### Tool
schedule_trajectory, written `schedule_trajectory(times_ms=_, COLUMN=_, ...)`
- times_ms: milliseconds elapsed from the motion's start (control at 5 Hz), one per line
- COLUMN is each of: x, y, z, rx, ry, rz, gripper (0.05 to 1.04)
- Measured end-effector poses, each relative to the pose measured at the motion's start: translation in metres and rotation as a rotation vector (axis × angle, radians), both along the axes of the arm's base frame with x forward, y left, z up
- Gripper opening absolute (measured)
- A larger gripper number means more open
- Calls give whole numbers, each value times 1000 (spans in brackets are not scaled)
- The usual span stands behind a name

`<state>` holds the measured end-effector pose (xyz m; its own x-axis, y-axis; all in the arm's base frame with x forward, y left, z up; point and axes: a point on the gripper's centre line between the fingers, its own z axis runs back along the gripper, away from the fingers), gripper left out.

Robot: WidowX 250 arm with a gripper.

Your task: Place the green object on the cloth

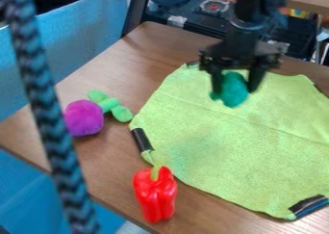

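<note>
The black gripper (236,86) hangs over the upper part of the yellow-green cloth (218,136), at the upper right of the view. It is shut on a green object (233,89), which sits between the two fingers and sticks out a little below them. Whether the object's underside touches the cloth, I cannot tell. The cloth lies spread on the brown table, with dark tape at several spots along its edge.
A purple plush with green leaves (84,118) lies left of the cloth. A red pepper (155,194) stands by its lower left edge. A braided cable (48,112) crosses the left foreground. Black equipment (186,23) is behind the table (138,59).
</note>
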<state>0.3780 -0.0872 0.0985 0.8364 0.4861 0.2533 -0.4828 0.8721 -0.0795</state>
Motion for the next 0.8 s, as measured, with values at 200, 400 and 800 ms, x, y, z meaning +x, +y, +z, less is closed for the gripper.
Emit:
schedule_trajectory(times_ms=200, x=-18, y=-21, z=-8, rx=10, ry=15, rz=-58, gripper=738)
schedule_trajectory(times_ms=400, x=-31, y=-39, z=-18, rx=16, ry=37, rz=-105, gripper=738)
schedule_trajectory(times_ms=800, x=-40, y=-51, z=-52, rx=68, ry=87, rz=-121, gripper=738)
